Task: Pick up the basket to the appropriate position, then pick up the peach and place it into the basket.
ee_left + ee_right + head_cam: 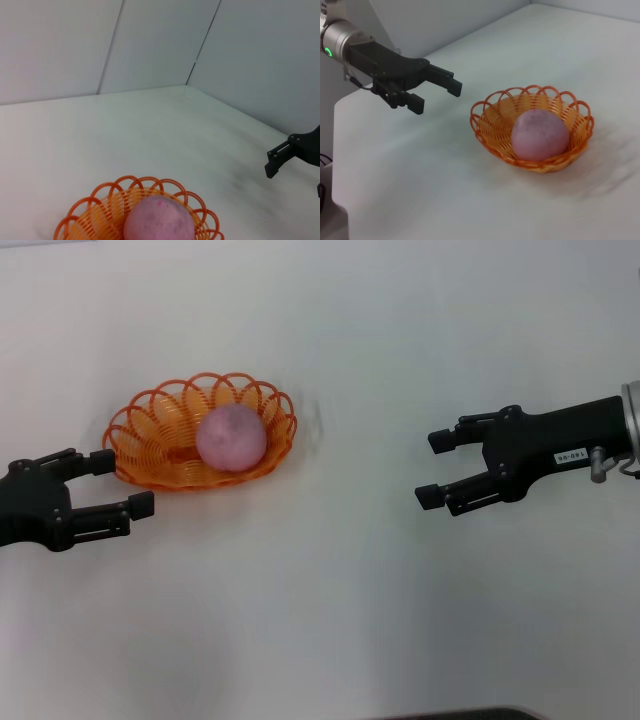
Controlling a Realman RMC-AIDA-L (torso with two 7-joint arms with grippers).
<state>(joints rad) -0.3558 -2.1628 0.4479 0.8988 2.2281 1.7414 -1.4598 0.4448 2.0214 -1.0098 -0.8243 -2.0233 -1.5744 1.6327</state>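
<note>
Head view: peach (pixel 231 437) in basket (pixel 152 428); both grippers spread, empty.

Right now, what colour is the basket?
Orange, in an open wire weave; the basket shows best in the right wrist view.

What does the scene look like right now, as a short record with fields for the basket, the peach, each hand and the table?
basket: orange basket standing upright on the table, toward the robot's left
peach: pink peach lying inside the basket
left hand: left hand open, empty, just beside the basket's near-left rim, not gripping it
right hand: right hand open, empty, well away from the basket on the robot's right
table: white table
task state: peach already in the basket
</note>
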